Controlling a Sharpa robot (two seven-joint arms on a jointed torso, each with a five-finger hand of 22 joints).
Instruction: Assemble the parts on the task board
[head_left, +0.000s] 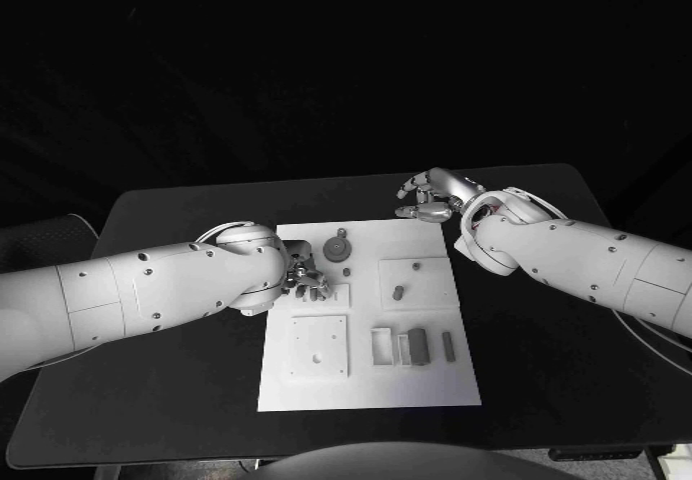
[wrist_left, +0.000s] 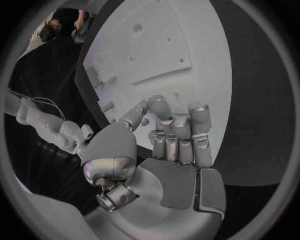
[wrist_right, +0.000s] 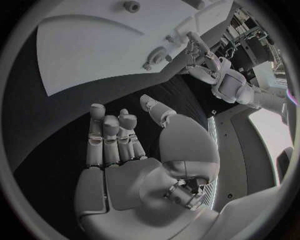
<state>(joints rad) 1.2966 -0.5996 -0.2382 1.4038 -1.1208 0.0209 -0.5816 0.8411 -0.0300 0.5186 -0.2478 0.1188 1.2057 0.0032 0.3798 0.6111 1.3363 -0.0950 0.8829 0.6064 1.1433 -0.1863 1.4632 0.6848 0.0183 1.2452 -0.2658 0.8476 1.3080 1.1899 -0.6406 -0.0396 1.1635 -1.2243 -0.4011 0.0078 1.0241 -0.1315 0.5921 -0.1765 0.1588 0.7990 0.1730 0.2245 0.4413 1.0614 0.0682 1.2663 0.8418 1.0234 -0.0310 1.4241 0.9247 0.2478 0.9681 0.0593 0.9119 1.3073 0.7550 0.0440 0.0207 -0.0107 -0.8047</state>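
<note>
The white task board (head_left: 368, 385) lies mid-table with grey parts on it: a round disc with a peg (head_left: 338, 247), a square plate with two pegs (head_left: 411, 280), a large flat plate (head_left: 319, 347), an open frame (head_left: 385, 346), a dark block (head_left: 418, 345) and a slim bar (head_left: 449, 345). My left hand (head_left: 306, 280) reaches over the board's left edge, its fingers bent down beside a small square piece (head_left: 338, 294). In the left wrist view the thumb and fingertips (wrist_left: 159, 107) nearly meet above the board (wrist_left: 187, 45); whether anything sits between them is unclear. My right hand (head_left: 433, 198) hovers off the board's far right corner, fingers loosely apart (wrist_right: 112, 140), palm empty.
Black table (head_left: 548, 340) surrounds the board, with bare room on both sides and in front. The right forearm (head_left: 577, 260) crosses above the table's right part. In the right wrist view the left hand (wrist_right: 209, 62) shows beyond the board (wrist_right: 87, 60).
</note>
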